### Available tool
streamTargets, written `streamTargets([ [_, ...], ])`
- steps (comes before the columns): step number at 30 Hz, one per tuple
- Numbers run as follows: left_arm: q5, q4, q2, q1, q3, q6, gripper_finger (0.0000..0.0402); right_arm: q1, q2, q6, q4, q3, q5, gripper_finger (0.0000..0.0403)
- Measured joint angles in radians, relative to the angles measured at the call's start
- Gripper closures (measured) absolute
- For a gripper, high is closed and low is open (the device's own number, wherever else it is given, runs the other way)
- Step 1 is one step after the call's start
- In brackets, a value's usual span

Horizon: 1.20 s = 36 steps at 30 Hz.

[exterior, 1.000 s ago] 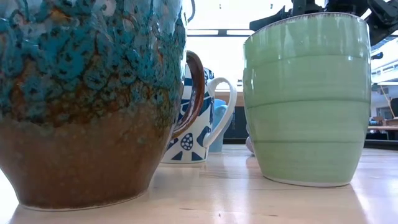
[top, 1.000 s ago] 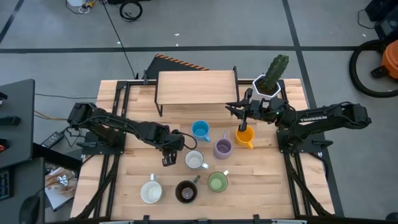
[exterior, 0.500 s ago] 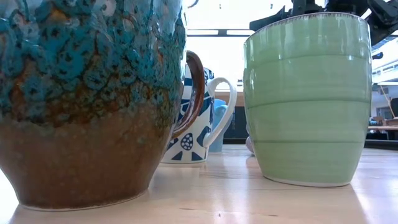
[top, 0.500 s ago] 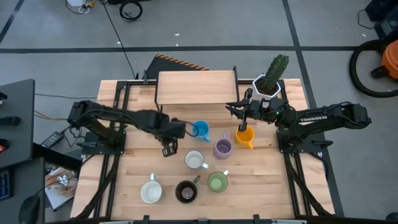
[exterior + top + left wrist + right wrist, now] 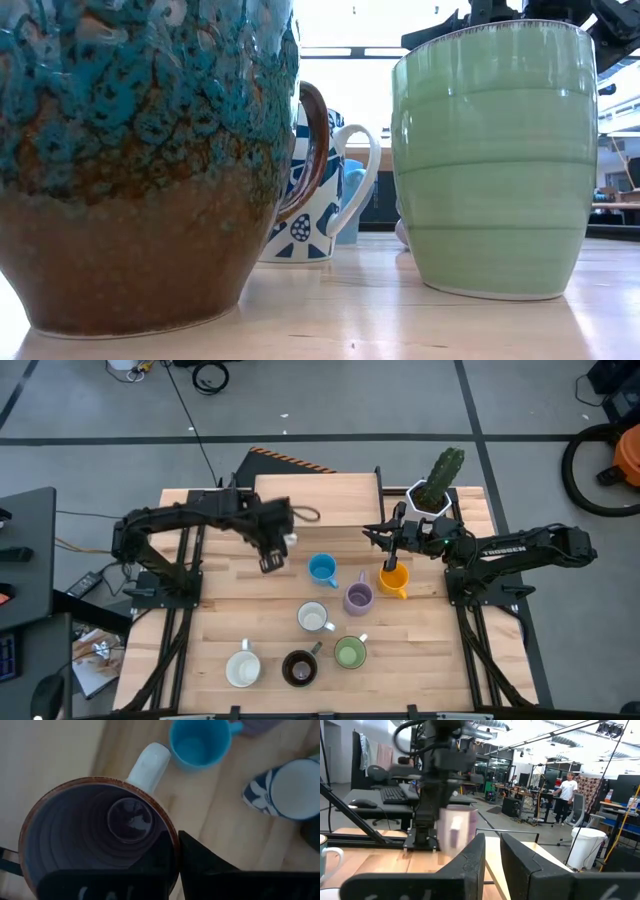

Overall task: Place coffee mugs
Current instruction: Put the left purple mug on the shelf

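Mug in the air, that's what catches the eye: the left gripper [image 5: 272, 548] is clenched on the rim of a lilac mug [image 5: 100, 845] with a white handle. It hangs clear of the table [image 5: 440, 650] at about ten o'clock from the blue mug [image 5: 322, 568], close to the front edge of the raised wooden shelf [image 5: 315, 500].

The right gripper [image 5: 385, 538] waits at twelve o'clock of the orange mug [image 5: 393, 580], fingers drawn nearly together with nothing seen between them.

Seven more mugs stand on the table: blue, a second lilac mug [image 5: 358, 598], orange, a patterned white mug [image 5: 312, 617], and a near row of plain white mug [image 5: 242, 667], brown mug [image 5: 299, 668] and green mug [image 5: 349, 652].

My guess is the carried mug is bound for the shelf. To do that well I'd keep it level, lift its base clear of the shelf's edge before moving in, set it flat well back from the lip, and let go only once it sits, since a one-sided grip on the rim could tip it.
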<state>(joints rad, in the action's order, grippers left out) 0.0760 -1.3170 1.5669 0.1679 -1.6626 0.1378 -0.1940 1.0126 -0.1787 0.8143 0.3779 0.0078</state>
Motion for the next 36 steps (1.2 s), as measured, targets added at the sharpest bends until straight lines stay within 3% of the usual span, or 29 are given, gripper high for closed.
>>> streamTargets([
  [16,-0.125,0.015,0.004,0.334,-0.003,-0.174,0.0381,0.000,0.000,0.000,0.007,0.000,0.000,0.0337],
  [36,-0.127,0.087,0.005,0.389,0.001,-0.214,0.0377,0.000,0.000,0.000,0.015,0.000,0.000,0.0337],
])
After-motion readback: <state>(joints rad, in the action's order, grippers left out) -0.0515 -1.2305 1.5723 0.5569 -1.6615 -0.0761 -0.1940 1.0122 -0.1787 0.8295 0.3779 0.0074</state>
